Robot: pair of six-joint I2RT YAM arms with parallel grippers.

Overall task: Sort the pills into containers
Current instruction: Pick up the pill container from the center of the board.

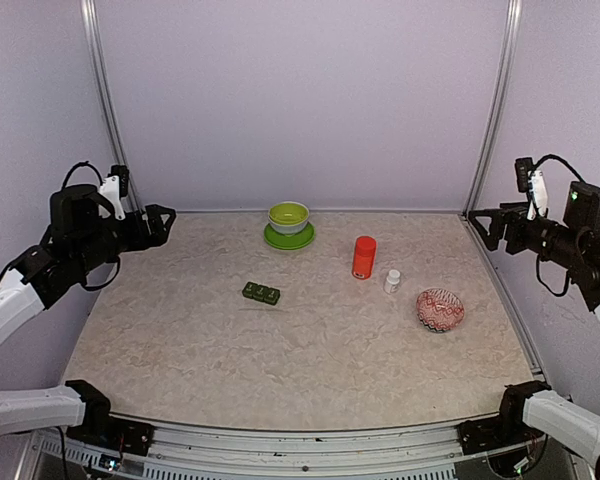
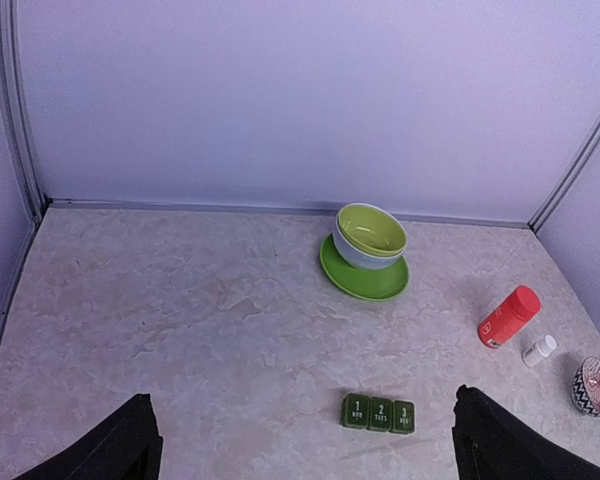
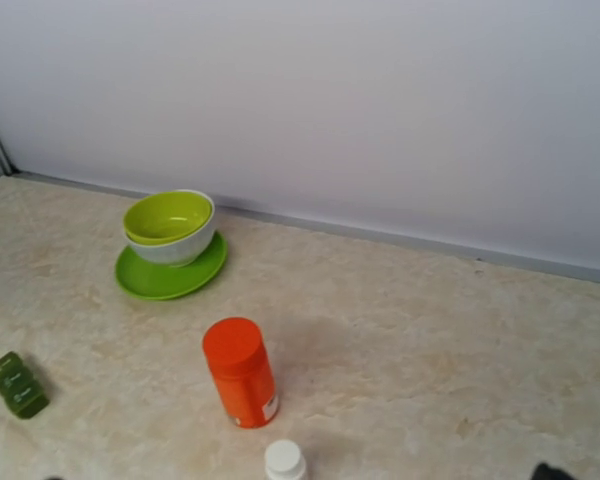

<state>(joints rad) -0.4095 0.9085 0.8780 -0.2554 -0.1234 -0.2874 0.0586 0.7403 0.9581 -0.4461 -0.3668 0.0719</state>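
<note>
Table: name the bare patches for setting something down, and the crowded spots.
Bare: the near half, in front of the containers and patterned bowl; the left side, beside the green bowl. Crowded: right of centre, around the red bottle and white bottle.

A beige, marbled table (image 1: 310,350) fills the enclosure — pale lilac walls (image 1: 300,100) rise on three sides. Slim metal posts (image 1: 495,100) stand in the back corners, and a metal rail (image 1: 300,442) edges the near side. Light is soft and even — shadows faint.
</note>
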